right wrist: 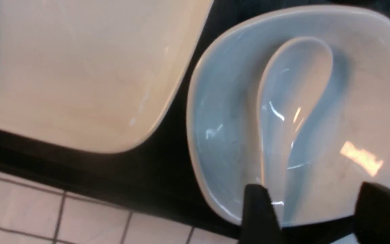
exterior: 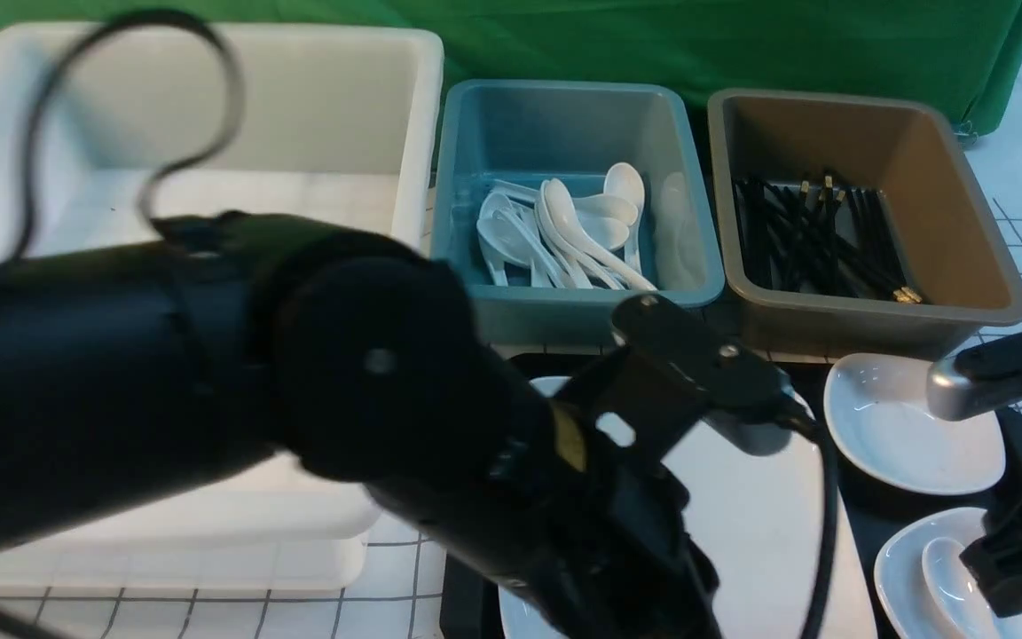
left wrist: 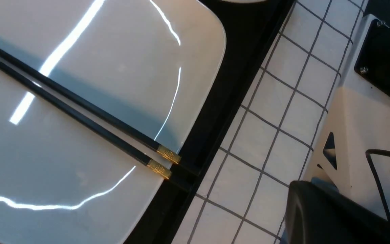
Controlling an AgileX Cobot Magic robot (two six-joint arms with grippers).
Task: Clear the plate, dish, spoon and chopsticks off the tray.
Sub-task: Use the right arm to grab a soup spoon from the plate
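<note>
Right wrist view: the right gripper (right wrist: 313, 203) hangs with its fingers apart above the near rim of the small dish (right wrist: 222, 135), which sits on the tray (right wrist: 168, 176) just beside the plate (right wrist: 80, 67). The spoon (right wrist: 293, 112) lies inside that dish, bowl away from you and handle running toward the fingers, its end close to one finger rather than centred between them.

Left wrist view: the chopsticks (left wrist: 80, 105) lie side by side across the plate, their gold-banded ends overhanging its rim above the tray. The left arm (exterior: 369, 373) hides its own fingertips. The left gripper is closed and nothing shows in it.

The step in hand appears to be the spoon pick. You should shift so the handle sits midway between the fingers, lower until they flank it, close, then lift clear of the dish. The blue bin (exterior: 577, 204) already holding spoons looks like the destination, with the brown bin (exterior: 857, 213) for the chopsticks
</note>
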